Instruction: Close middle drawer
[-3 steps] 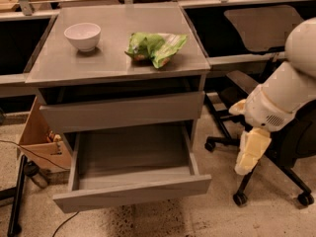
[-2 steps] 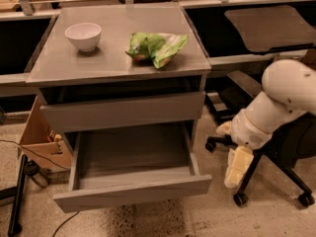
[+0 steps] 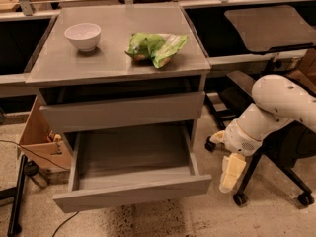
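Position of claw (image 3: pixel 231 174): right of the desk (image 3: pixel 54 65), low, close above the floor (image 3: pixel 197 221), pointing down. It sits level with the right end of the middle drawer (image 3: pixel 132 195) front, just beside it but apart from it; a gap of floor shows between them. Claw state: apart. Nothing seen clamped in it.

The arm (image 3: pixel 279 102) is white and bulky. It enters from the right edge and bends down and left to the claw, passing in front of an office chair (image 3: pixel 286 154) whose castors rest on the floor.

The middle drawer is pulled out far towards the camera. The grey inside is exposed, with no contents seen. Its flat front runs slightly skewed, with the left end lower in the view than the right.

The upper drawer (image 3: pixel 123 111) sits directly above, with its front nearly flush with the desk body.

On the desk top, a white bowl (image 3: pixel 83 36) stands upright at the left. A crumpled green bag (image 3: pixel 155 47) lies right of centre, well apart from the bowl.

A cardboard box (image 3: pixel 42 144) stands on the floor, left of the desk and against its side.
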Controlling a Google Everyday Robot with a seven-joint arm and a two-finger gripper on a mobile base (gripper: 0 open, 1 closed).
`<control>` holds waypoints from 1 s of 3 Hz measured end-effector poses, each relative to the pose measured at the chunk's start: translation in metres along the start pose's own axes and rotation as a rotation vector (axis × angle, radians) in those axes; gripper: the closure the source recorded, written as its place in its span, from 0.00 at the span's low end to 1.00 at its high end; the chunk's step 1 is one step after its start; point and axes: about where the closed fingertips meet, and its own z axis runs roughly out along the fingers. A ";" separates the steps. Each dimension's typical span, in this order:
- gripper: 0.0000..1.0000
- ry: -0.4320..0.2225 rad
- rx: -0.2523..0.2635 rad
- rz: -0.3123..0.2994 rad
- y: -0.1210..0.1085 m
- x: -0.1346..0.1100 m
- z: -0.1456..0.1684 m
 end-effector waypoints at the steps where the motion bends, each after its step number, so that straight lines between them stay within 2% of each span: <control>1: 0.00 0.008 -0.022 0.019 -0.003 0.003 0.009; 2: 0.03 -0.019 -0.076 0.059 -0.005 0.019 0.042; 3: 0.13 -0.049 -0.112 0.076 -0.006 0.032 0.071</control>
